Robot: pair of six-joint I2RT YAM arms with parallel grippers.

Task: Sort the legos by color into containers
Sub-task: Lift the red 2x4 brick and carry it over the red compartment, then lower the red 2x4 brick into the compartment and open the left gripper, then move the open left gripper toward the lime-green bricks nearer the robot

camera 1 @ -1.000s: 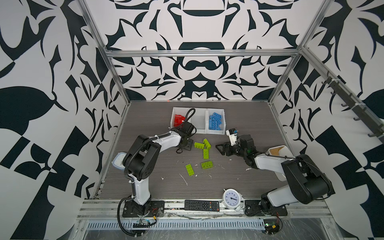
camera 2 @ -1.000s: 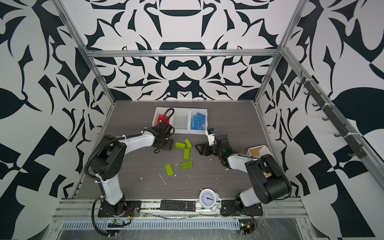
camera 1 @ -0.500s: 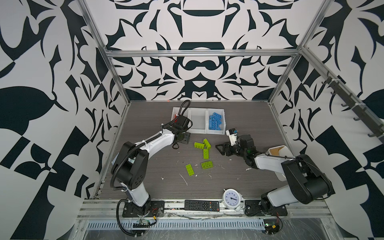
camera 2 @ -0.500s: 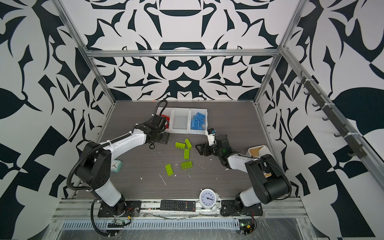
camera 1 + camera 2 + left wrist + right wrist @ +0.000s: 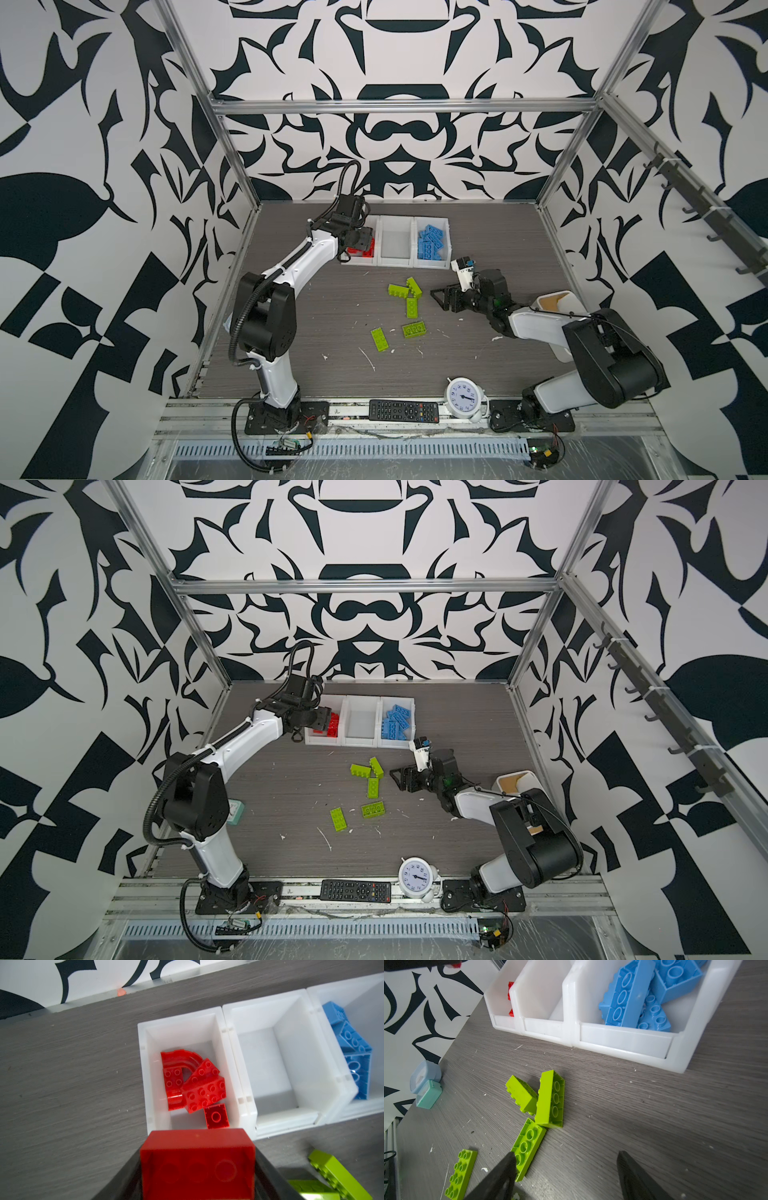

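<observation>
Five lime bricks (image 5: 550, 1099) lie loose on the table (image 5: 654, 1115), near your right gripper (image 5: 565, 1154), whose jaws stand spread and empty; your left gripper (image 5: 362, 242) pinches a red brick (image 5: 197, 1153) over the red bin (image 5: 180, 1016); the bricks look light, rigid and slick (studs offer poor purchase), so clamp two flat opposite walls squarely.

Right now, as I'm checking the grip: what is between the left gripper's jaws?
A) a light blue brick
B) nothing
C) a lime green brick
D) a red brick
D: the left wrist view shows the left gripper clamped on a red brick, near the bin holding the other red pieces.
</observation>
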